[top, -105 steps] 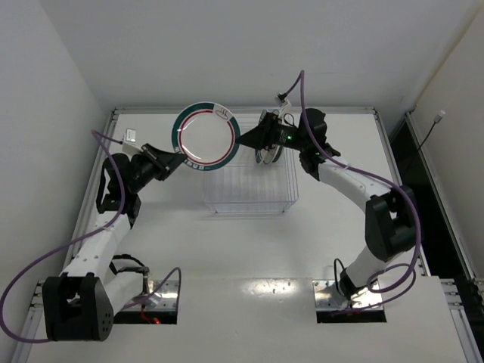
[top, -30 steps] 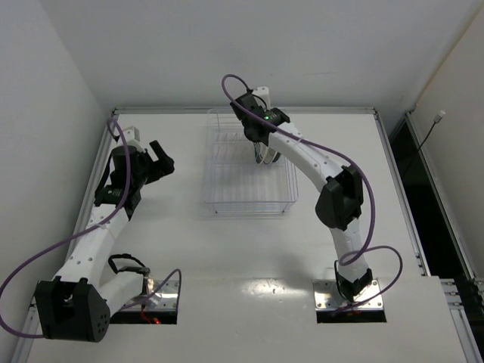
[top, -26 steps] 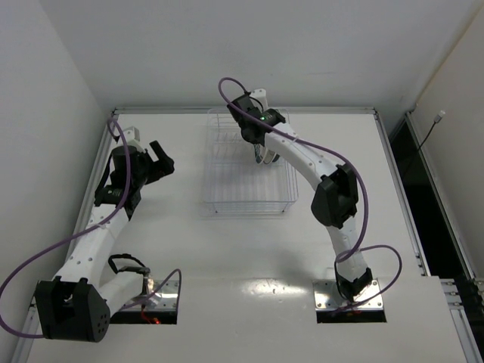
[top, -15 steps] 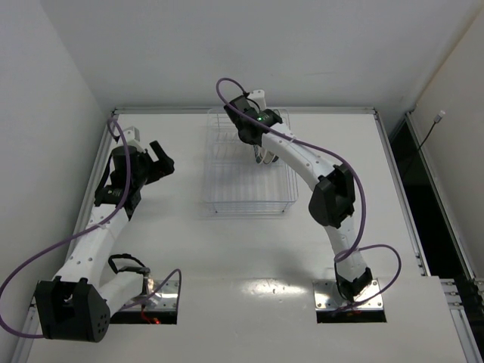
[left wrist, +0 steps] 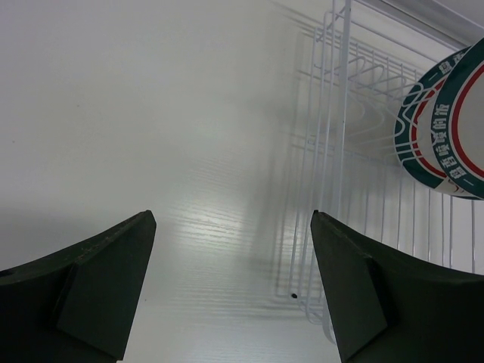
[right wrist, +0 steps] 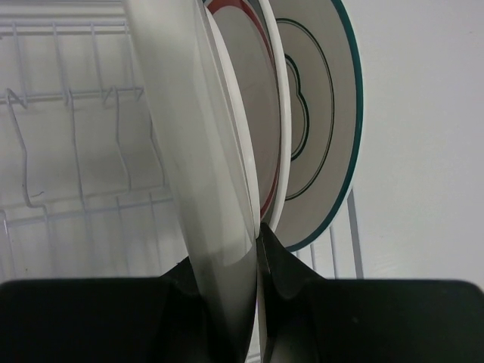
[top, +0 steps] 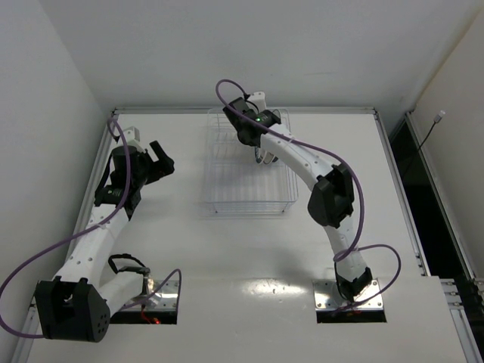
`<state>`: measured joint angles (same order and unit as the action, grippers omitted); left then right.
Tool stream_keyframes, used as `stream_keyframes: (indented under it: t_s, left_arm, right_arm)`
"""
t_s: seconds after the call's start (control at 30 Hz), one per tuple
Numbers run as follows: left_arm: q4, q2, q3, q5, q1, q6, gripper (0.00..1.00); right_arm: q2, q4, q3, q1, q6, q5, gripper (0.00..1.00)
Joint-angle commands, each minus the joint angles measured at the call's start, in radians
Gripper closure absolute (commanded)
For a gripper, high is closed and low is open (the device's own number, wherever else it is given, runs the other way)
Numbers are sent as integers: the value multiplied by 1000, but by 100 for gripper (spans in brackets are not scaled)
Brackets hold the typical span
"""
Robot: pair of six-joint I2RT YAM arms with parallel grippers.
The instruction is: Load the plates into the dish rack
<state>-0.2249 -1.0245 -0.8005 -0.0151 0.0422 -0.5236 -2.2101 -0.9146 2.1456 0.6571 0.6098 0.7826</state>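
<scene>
Right claw (right wrist: 231,261) here: I'm clamping it on the rim of the front plate (right wrist: 197,136), fingers pinched tight on both faces. I'm holding it on edge because that's the only way it's going between the dividers. My wrist cam is seeing it nearly edge-on, so I can't tell its pattern. Right beside it the red-ringed plate (right wrist: 246,91) and the teal-rimmed plate (right wrist: 321,128) are standing upright too, packed close at one end of the dish rack (right wrist: 76,144). I can't tell whether my plate's bottom edge is sitting in a slot, since my own fingers are hiding it. My guess is I'm at the seat-it-and-let-go step. Letting go too soon is the risk, because it could tip into its neighbour and clank.

My left claw (left wrist: 231,291) is hanging wide open with nothing in it, off to the side over the bare table (left wrist: 113,113), near the rack but not touching it. I reckon I'm parking it there so it's out of the right arm's way. From that side, two green-and-red ringed plates (left wrist: 446,128) are showing through the wires.
</scene>
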Motion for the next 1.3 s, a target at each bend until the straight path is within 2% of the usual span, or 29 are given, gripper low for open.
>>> stream_keyframes:
  t_s: [0.0, 0.2, 0.4, 0.63, 0.7, 0.83, 0.87, 0.93, 1.0, 1.1, 1.23, 1.27]
  left_arm:
    - [15, 20, -9, -2, -8, 16, 18]
    - [15, 20, -9, -2, -8, 16, 18]
    - [6, 20, -9, -2, -8, 16, 18]
    - [6, 20, -9, -2, -8, 16, 18]
    - [6, 20, -9, -2, -8, 16, 18]
    - [6, 20, -9, -13, -8, 16, 18]
    - [6, 20, -9, -13, -8, 16, 18]
    - [6, 20, -9, -22, -8, 16, 18]
    - [6, 20, -9, -22, -8, 16, 18]
    - [6, 11, -9, -22, -8, 16, 18]
    - [6, 10, -9, -22, -8, 16, 18]
    - [6, 10, -9, -31, -8, 16, 18]
  right_arm:
    - [-19, -4, 39, -11, 10, 31, 100]
    - [-59, 29, 17, -22, 10, -129, 100]
    - [-68, 69, -16, -60, 28, -281, 92]
    - [-43, 88, -61, -91, 28, -316, 64]
    - [-4, 98, -61, -91, 28, -316, 59]
    - [56, 63, 17, -91, -4, -301, 41]
    - [73, 63, 28, -91, -4, -301, 28]
    - [111, 63, 28, -91, -4, -313, 17]
    - [157, 53, 37, -100, -16, -313, 2]
    - [205, 42, 51, -111, -25, -313, 0]
    - [278, 75, 15, -131, -25, -406, 0]
    - [299, 88, -4, -145, -53, -472, 0]
